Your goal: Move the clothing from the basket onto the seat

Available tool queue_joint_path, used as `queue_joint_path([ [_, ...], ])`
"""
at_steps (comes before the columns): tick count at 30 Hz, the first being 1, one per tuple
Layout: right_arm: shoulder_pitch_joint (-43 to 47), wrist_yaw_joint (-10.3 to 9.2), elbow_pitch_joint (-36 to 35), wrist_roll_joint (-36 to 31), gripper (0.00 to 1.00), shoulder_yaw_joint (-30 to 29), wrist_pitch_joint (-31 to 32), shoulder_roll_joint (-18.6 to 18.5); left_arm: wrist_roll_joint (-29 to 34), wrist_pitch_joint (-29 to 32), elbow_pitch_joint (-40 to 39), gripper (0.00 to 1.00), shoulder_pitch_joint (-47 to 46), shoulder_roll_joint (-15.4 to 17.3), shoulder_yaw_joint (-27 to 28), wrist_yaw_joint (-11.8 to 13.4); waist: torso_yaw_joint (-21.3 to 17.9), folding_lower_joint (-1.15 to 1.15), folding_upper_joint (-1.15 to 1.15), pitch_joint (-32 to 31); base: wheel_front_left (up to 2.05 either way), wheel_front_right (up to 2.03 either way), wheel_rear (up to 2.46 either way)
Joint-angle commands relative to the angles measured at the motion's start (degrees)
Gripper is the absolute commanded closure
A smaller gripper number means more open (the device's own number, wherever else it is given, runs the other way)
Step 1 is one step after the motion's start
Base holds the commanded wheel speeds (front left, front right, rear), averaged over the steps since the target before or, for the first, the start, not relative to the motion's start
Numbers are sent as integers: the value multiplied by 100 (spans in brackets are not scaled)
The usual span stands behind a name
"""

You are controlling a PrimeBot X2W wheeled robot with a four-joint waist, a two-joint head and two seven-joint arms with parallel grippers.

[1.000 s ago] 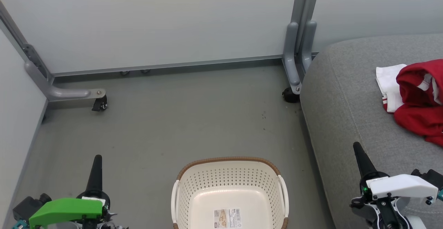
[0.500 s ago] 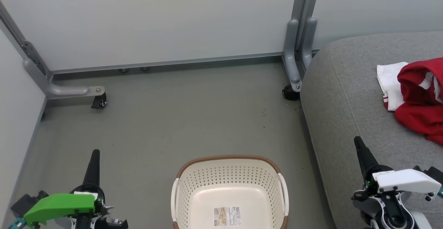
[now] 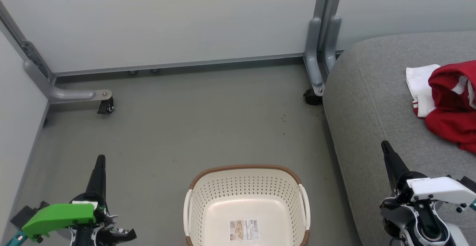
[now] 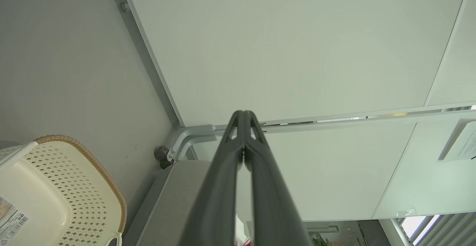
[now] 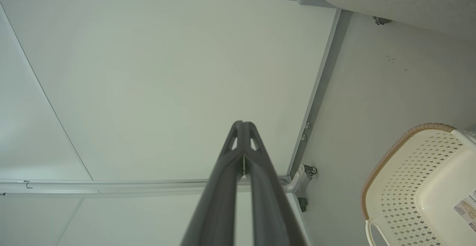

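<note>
The red and white clothing (image 3: 452, 104) lies crumpled on the grey seat (image 3: 368, 90) at the right edge of the head view. On the floor at bottom centre stands the cream basket (image 3: 245, 186), with nothing inside but a paper label on its bottom; its rim also shows in the left wrist view (image 4: 93, 164) and the right wrist view (image 5: 401, 142). My left gripper (image 3: 100, 160) is shut and holds nothing, left of the basket. My right gripper (image 3: 385, 146) is shut and holds nothing, above the seat's front edge. Both wrist views show the fingertips (image 4: 243, 114) (image 5: 242, 124) pressed together.
Pale partition walls stand behind, on grey metal feet with black casters (image 3: 106, 106) (image 3: 310, 97). Grey floor (image 3: 208, 127) stretches between the walls, basket and seat. A wall panel also runs along the left side.
The head view has drifted slightly, so the scene sits a little higher. Both grippers have risen a bit in the picture and stay shut. Clothing and basket lie as before.
</note>
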Motion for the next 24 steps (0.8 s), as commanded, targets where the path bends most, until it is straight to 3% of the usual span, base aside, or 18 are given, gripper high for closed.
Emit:
queue_joint_path([
  [1,-70,2,12,123,100,-25,46,2,-142,33,18,100,-145,33,30,-49,0,0,0,6,0,0,0],
  [12,-159,2,46,532,100,-94,170,14,-558,153,62,100,-241,27,91,-52,1,0,0,54,0,0,0],
  [24,-143,2,47,480,100,-117,177,33,-532,147,59,100,-217,18,96,-51,1,0,0,55,0,0,0],
])
